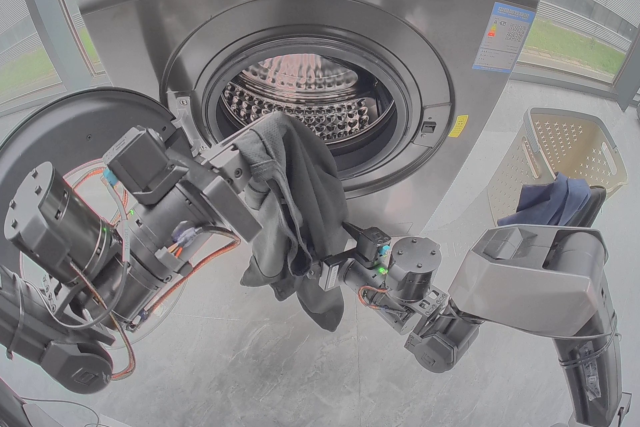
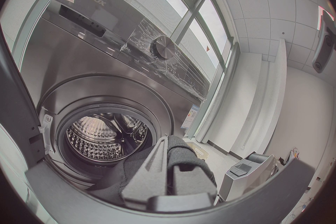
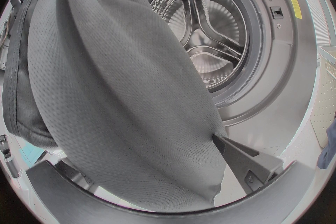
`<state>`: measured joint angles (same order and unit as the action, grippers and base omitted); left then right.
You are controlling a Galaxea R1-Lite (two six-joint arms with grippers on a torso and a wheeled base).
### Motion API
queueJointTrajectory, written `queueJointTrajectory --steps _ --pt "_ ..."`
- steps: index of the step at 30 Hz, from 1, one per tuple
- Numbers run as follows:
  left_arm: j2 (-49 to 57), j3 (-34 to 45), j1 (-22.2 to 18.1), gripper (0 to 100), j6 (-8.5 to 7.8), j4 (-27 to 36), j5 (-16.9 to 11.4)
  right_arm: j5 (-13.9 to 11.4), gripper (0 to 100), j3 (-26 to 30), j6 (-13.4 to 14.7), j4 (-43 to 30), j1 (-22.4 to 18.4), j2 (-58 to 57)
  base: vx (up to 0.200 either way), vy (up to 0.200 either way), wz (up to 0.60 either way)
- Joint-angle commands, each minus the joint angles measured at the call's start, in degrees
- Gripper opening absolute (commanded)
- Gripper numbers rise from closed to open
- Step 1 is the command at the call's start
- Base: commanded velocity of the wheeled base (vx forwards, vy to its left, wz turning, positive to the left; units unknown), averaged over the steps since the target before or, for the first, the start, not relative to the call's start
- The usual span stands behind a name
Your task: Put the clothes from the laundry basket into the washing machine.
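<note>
Nothing is in the drum [image 1: 307,95] yet, it seems, and a blue garment [image 1: 550,201] lies in the laundry basket [image 1: 580,148]. The grey garment [image 1: 300,201] hangs just before the washing machine [image 1: 413,28] opening, pinched at its top by the left claw [image 1: 240,163], with the right claw [image 1: 323,265] open lower down.

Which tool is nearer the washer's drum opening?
Left. The left tool holds the gray garment at the rim of the drum opening; the right tool is open beside it lower down, farther out.
</note>
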<state>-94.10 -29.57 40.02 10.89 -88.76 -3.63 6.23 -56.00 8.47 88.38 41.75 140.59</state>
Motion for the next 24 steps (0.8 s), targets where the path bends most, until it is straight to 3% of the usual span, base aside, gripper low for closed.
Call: queueJointTrajectory --steps 1,5,6,16,24 --pt "0.1 0.0 0.1 0 0.01 0.0 0.0 0.0 100 -1.3 0.0 0.0 -0.1 1.6 0.0 0.0 0.0" --pt "0.1 -0.1 0.1 0 0.1 0.0 0.0 0.3 100 -2.2 0.1 0.1 -0.1 1.7 0.0 0.0 0.0" --pt "0.1 -0.1 0.0 0 0.1 0.0 0.0 0.4 0 -2.2 0.1 0.1 -0.1 1.7 0.0 0.0 0.0" --pt "-0.5 0.5 -0.9 0 0.19 0.0 0.0 0.6 0 -1.7 0.4 0.1 -0.8 0.7 0.0 0.0 0.0" --pt "-1.4 1.2 -5.5 0 0.1 0.2 0.0 0.7 0 1.8 0.4 0.1 -3.0 -6.7 0.0 0.0 0.0"
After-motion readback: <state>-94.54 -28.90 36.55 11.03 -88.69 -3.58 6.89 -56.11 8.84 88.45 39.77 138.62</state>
